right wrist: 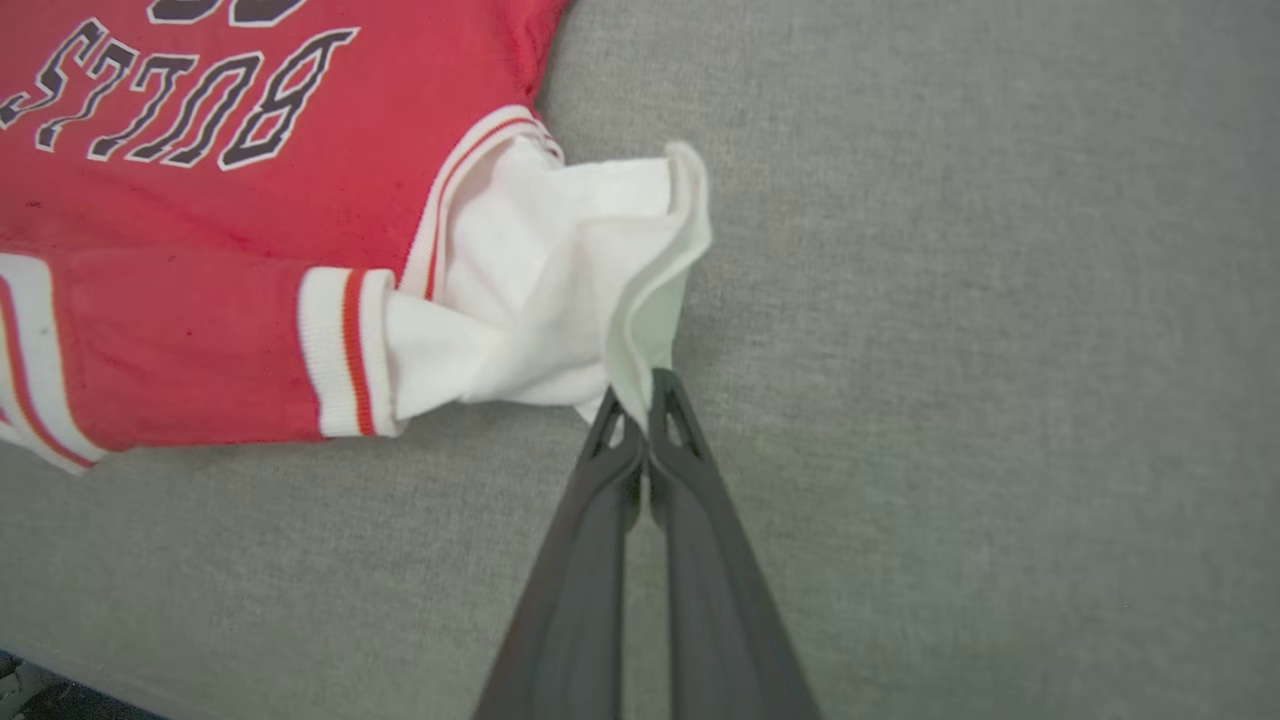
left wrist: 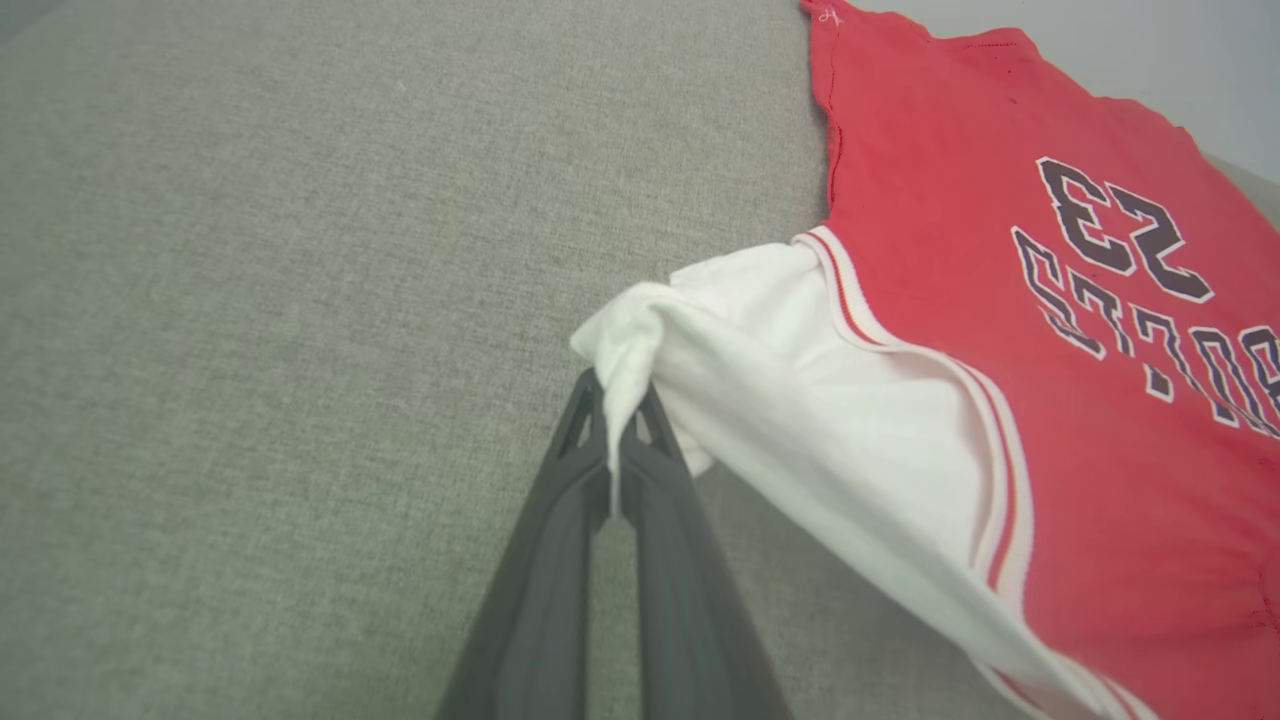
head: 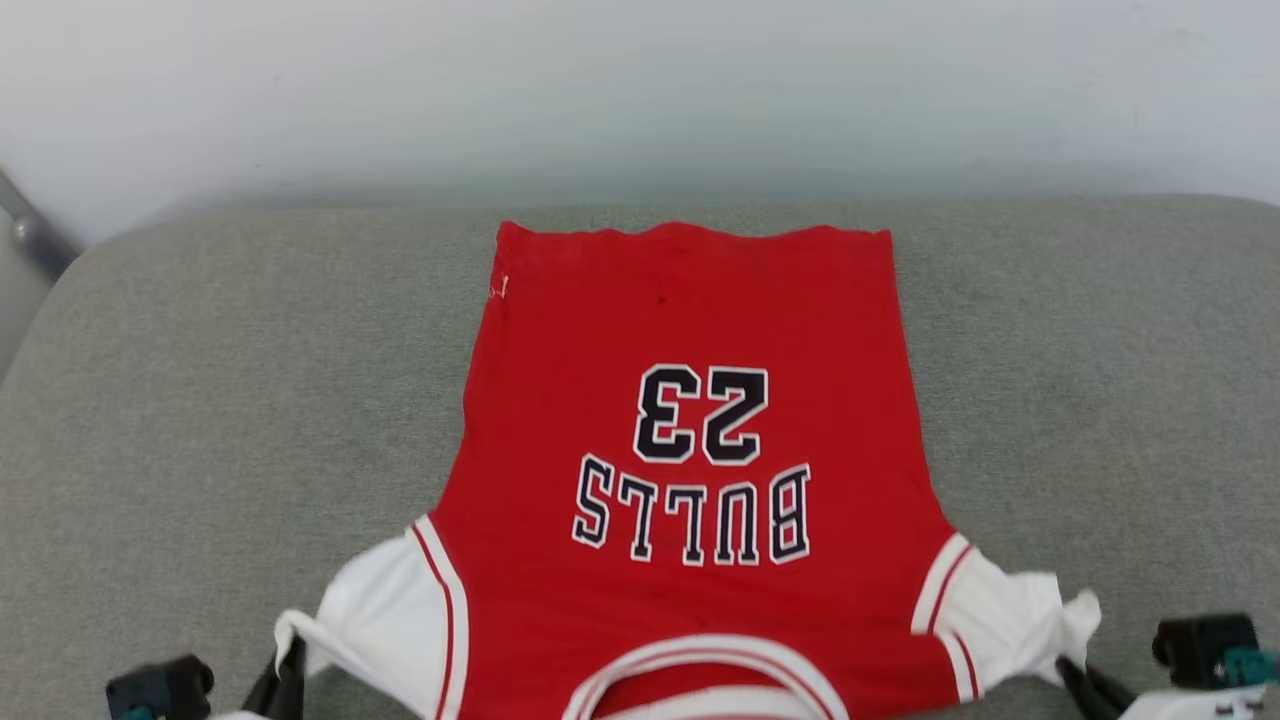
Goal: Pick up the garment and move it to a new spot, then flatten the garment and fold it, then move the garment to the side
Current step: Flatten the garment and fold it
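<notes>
The garment is a red jersey with black "BULLS 23" lettering, spread face up on the grey cushion, hem at the far side and collar toward me. Its white sleeves stretch outward at the near corners. My left gripper is shut on the tip of the left white sleeve, which is bunched and lifted; the same gripper sits low on the left in the head view. On the opposite side my right gripper pinches the edge of the right white sleeve, appearing as the gripper at lower right.
The grey cushion extends bare on both sides of the jersey. A pale wall rises behind its far edge. A metal bar shows at the far left corner.
</notes>
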